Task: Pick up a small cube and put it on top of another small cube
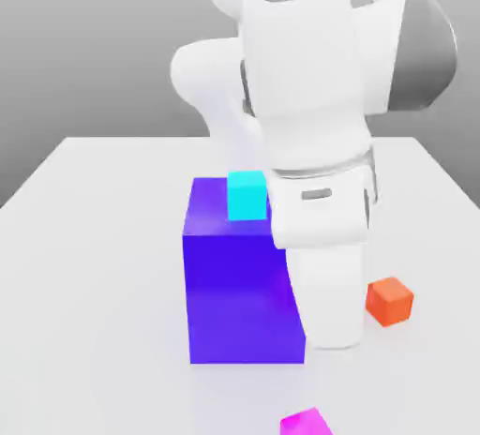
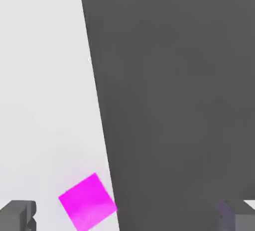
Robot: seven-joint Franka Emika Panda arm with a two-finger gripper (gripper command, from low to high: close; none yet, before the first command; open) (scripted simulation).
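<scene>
Left to right in the exterior view: big blue block point(image 1: 246, 283) sits mid-table, a cyan cube point(image 1: 247, 195) on its top near the middle; the white arm point(image 1: 314, 189) stands just right of the block, covering its right edge; orange cube point(image 1: 389, 300) at about 3 o'clock from the block, apart from it, on the white table point(image 1: 94, 236); pink cube point(image 1: 306, 423) at roughly 5 o'clock from the block, at the near table edge, well apart from the orange one. In the hand view the pink cube point(image 2: 88, 201) lies on the table just inside the edge, rotated so its sides run diagonal to the two fingertips, left fingertip point(image 2: 19, 215) and right one point(image 2: 238, 216) at opposite sides of frame, so the gripper point(image 2: 128, 215) is spread wide with nothing between the fingers, and the cube is off centre toward the left finger. Handling guess: small rigid block, light, flat faces, nothing fragile, smooth sides could slip if pinched on corners. Take it on two opposite flat faces, mid-height; that needs the wrist turned to match the cube's rotation and the hand shifted to centre over it. Close to the table edge, so a nudge could push it off. Orange cube looks like the stacking target; top is small, so release must be square
</scene>
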